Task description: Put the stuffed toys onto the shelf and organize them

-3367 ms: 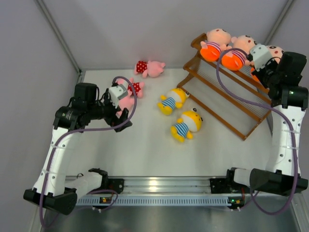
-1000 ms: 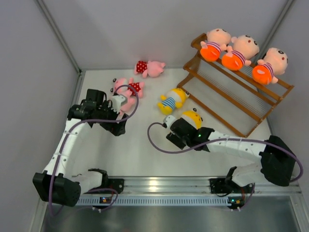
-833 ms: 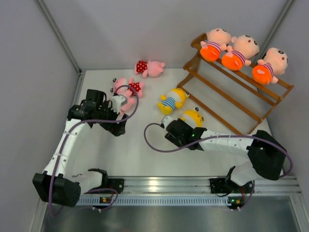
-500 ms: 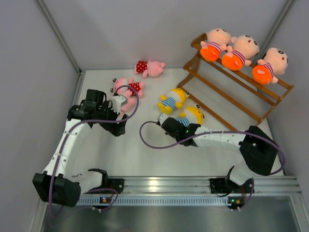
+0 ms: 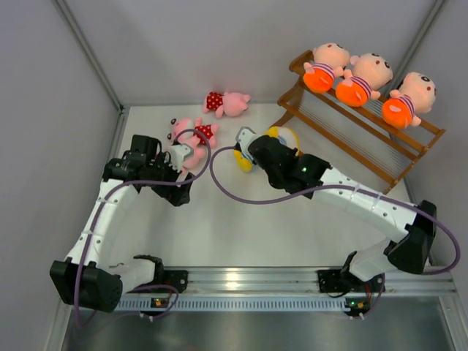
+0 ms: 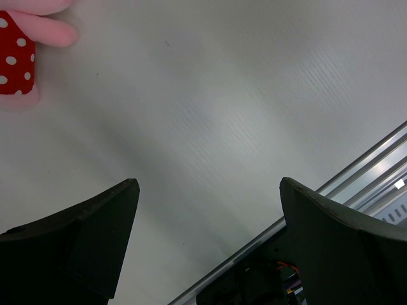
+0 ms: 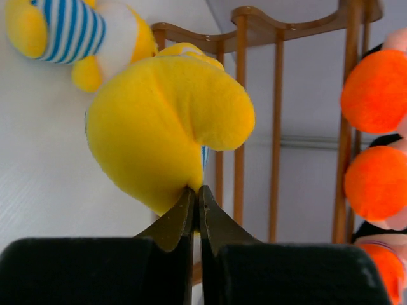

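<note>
- Right jaws are pinched fully shut on the edge of a yellow doll [image 7: 165, 121], held off the table [image 5: 219, 227] just beside the shelf [image 5: 351, 139], at its left end. Its long axis is unclear.
- Second yellow doll [image 7: 76, 32] lies flat on the table nearby.
- Three peach dolls [image 5: 362, 79] fill the top tier, heads toward the wall and orange shorts downslope.
- Left jaws are spread wide and empty, beside a pink doll [image 5: 201, 133].
- Another pink doll [image 5: 227, 102] lies left-right, head to the right.

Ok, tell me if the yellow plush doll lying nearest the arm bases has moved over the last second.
Yes. Pinched in the right gripper, the yellow plush doll has gone away from the base rail toward the brown wooden shelf.
</note>
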Tool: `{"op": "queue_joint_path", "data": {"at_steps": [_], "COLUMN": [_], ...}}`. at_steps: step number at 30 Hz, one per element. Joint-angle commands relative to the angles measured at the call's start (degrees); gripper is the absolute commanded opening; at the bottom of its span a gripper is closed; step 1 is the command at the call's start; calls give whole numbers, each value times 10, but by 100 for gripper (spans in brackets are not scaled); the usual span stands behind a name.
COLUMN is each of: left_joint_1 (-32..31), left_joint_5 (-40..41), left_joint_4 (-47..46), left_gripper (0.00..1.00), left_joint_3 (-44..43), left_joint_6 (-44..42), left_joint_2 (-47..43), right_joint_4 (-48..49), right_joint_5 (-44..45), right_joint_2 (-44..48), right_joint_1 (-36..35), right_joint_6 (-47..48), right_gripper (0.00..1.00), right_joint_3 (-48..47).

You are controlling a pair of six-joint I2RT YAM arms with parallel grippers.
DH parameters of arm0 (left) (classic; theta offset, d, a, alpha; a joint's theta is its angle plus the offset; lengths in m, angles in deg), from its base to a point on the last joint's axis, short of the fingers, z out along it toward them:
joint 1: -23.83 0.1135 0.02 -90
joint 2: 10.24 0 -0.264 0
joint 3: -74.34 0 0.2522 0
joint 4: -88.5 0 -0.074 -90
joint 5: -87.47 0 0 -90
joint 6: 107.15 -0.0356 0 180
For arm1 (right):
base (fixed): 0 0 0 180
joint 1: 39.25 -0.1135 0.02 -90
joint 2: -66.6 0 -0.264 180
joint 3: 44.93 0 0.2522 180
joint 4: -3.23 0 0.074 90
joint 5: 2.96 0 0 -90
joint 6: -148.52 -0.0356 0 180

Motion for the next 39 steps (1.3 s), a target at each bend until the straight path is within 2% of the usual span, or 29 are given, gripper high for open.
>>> {"op": "queue_joint_path", "data": {"at_steps": [1, 4, 8, 19, 32, 39], "left_joint_1": [3, 3, 3, 4, 4, 4], "left_joint_5": [-8, -7, -11, -14, -20, -19], "left_joint_4": [-16, -15, -15, -15, -15, -16], "left_gripper": [98, 98, 98, 98, 98, 98], "left_joint_3": [-1, -1, -3, -3, -2, -3], "left_joint_6": [-6, -6, -6, -10, -16, -18], "left_joint_2": [-2, -3, 2, 9, 16, 19], "right_joint_4": [-23, 7, 112, 312, 459, 453], "right_joint_5": [93, 132, 167, 131, 55, 36], "right_joint_2": [-20, -33, -34, -61, -116, -137], "right_joint_1": [25, 36, 43, 145, 236, 256], "right_joint_6": [103, 176, 292, 498, 550, 544], "right_gripper": [0, 0, 0, 0, 0, 0], "right_joint_3": [-47, -80, -78, 6, 83, 75]}}
